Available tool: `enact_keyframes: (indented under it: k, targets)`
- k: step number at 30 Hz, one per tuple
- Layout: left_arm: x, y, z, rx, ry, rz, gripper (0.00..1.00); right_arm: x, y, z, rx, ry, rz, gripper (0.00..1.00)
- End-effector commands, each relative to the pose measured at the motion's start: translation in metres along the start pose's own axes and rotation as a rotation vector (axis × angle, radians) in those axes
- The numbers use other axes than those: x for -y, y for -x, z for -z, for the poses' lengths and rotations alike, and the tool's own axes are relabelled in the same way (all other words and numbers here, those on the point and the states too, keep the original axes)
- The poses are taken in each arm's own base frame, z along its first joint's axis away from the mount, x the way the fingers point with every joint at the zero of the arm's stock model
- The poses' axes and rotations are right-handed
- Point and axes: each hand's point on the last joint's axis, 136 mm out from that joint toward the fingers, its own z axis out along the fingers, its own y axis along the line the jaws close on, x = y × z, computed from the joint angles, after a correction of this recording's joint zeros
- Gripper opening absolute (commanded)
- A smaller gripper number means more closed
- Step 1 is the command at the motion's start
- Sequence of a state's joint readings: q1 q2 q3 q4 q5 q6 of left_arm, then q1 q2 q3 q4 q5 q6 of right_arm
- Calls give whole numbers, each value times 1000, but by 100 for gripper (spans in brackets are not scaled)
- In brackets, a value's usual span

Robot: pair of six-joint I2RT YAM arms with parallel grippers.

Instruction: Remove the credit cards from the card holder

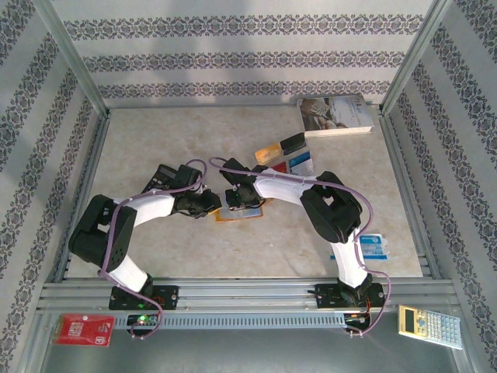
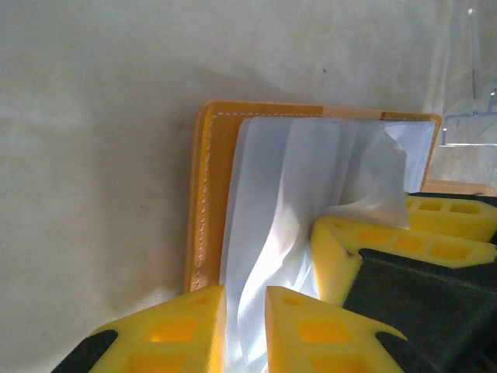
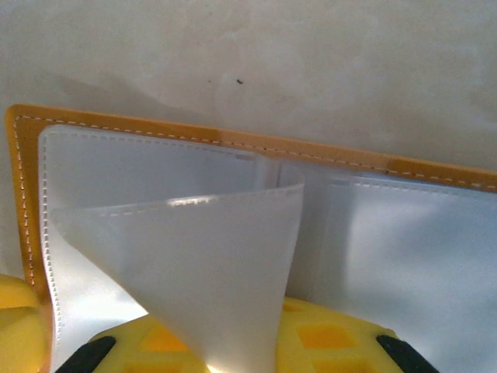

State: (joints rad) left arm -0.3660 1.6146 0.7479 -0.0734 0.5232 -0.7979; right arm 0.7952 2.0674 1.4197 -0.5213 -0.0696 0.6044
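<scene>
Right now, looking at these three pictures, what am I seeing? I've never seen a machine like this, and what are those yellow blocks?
These are two robot arms bolted to the near edge of a table. The wide picture is taken from above and behind them. The other two come from small cameras on each arm's wrist, so the yellow blocks are the arms' own fingers, seen very close.

Both arms meet mid-table over an orange card holder lying open. In the left wrist view, the left gripper is part open over its clear plastic sleeves. In the right wrist view, the right gripper sits over the middle of the holder, where a sleeve curls upward; whether it is gripping, I cannot tell.

Also lying there: several cards already spread out behind the holder, a book, and a calculator on the front ledge.
</scene>
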Motion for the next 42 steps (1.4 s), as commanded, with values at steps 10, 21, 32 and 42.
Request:
enact_keyframes:
  k: [10, 21, 32, 42]
  targets:
    - [10, -3, -22, -40, -22, 4, 16, 41, -41, -39, -135, -93, -59, 19]
    - [22, -1, -17, -30, -60, -4, 6, 34, -27, -18, -72, -20, -101, 19]
    - [27, 33, 69, 201, 82, -81, 29, 11, 31, 99, 240, 98, -111, 48]
    - [10, 78, 191, 617, 355, -220, 76, 89, 60, 217, 646, -107, -57, 94]
